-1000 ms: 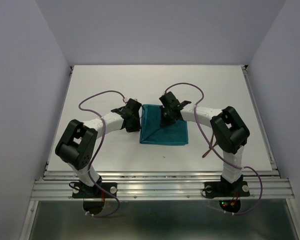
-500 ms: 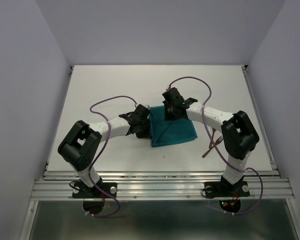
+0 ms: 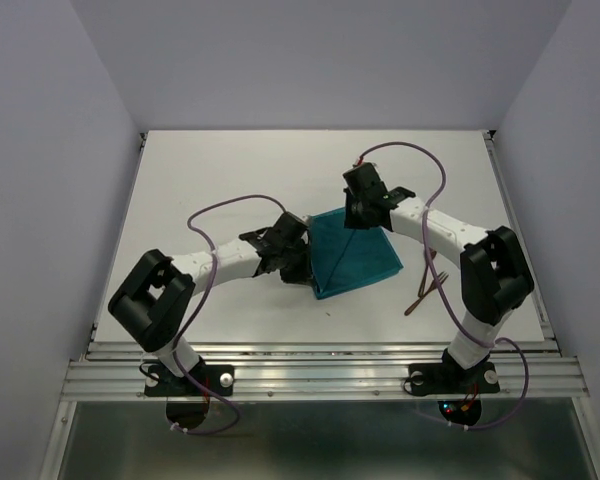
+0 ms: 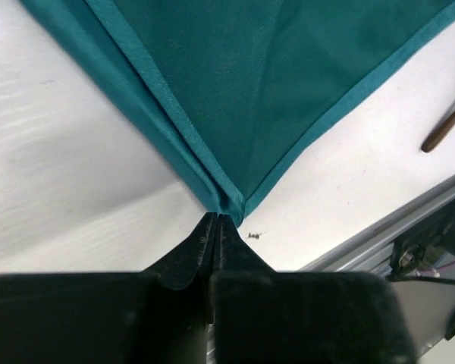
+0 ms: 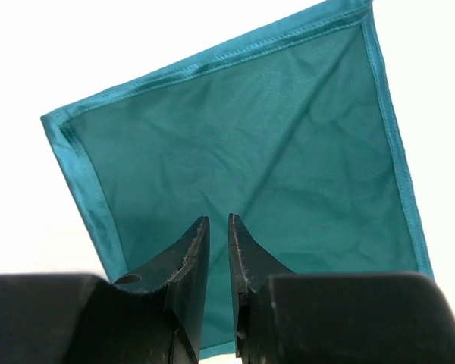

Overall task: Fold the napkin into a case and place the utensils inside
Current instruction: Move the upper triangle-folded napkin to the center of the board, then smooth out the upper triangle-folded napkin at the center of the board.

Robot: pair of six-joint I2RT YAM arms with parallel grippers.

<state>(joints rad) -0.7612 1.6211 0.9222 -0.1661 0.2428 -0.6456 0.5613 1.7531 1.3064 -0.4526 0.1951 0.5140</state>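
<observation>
The teal napkin (image 3: pixel 358 258) lies folded and skewed at the table's middle, one corner pointing toward the near left. My left gripper (image 3: pixel 302 268) is shut just beside that corner. In the left wrist view the cloth (image 4: pixel 273 91) tapers to a point right at the closed tips of the left gripper (image 4: pixel 218 218). My right gripper (image 3: pixel 355 222) hovers over the napkin's far edge. In the right wrist view the right gripper (image 5: pixel 218 220) has a narrow gap, with only the cloth (image 5: pixel 250 144) showing beyond it. The reddish-brown utensils (image 3: pixel 427 290) lie right of the napkin, and a handle (image 4: pixel 447 125) shows in the left wrist view.
A metal rail (image 3: pixel 320 365) runs along the table's near edge, close behind the left gripper, and shows again (image 4: pixel 394 227) in the left wrist view. Purple cables (image 3: pixel 225 205) loop above both arms. The right arm's elbow (image 3: pixel 492 275) stands beside the utensils.
The left gripper has moved to the right, and the napkin has shifted that way too, turning askew. The right gripper has lifted off the cloth toward the far right and parted its fingers slightly.
</observation>
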